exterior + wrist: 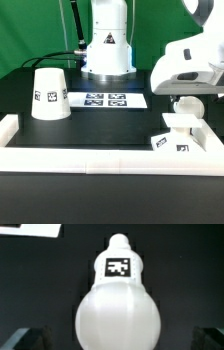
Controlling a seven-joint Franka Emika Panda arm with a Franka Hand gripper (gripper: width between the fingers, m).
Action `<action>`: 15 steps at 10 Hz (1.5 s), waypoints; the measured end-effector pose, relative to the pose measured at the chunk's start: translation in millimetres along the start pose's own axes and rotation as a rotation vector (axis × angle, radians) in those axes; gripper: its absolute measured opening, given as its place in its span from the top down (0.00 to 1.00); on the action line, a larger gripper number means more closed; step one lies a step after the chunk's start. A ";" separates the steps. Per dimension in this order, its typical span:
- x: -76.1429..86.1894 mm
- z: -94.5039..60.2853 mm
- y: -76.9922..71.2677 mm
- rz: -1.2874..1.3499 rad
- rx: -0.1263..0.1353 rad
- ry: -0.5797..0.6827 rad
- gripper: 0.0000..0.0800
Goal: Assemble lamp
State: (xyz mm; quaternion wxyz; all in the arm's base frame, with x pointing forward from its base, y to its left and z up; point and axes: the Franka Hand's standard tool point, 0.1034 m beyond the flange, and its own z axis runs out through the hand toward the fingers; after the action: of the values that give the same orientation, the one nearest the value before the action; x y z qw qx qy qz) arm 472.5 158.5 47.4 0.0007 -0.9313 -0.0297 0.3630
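The white bulb [118, 303] fills the wrist view, lying on the dark table with its narrow neck and square tag pointing away from my gripper. My gripper [115, 339] is open, with a dark finger [24, 339] on each side of the bulb's round body and a gap on both sides. In the exterior view my gripper [186, 108] hangs low at the right, over the square base [178, 132], and the bulb's round body shows just below it. The tapered shade [48, 92] stands mouth down at the exterior view's left.
The marker board [105, 99] lies flat at the table's middle. White border rails run along the front [100, 155] and the left side [8, 128]. The robot's pedestal [107, 45] stands at the back.
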 end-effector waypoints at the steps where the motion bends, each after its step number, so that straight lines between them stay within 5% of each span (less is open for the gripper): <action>1: 0.7 4.2 0.9 0.002 0.001 0.003 0.13; 11: 1.3 40.4 5.2 0.010 -0.002 0.003 0.13; 15: 0.9 41.9 3.7 0.013 -0.004 0.001 0.18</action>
State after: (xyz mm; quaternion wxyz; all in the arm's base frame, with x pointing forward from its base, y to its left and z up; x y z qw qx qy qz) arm 445.0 154.0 15.8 -0.0034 -0.9317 -0.0244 0.3624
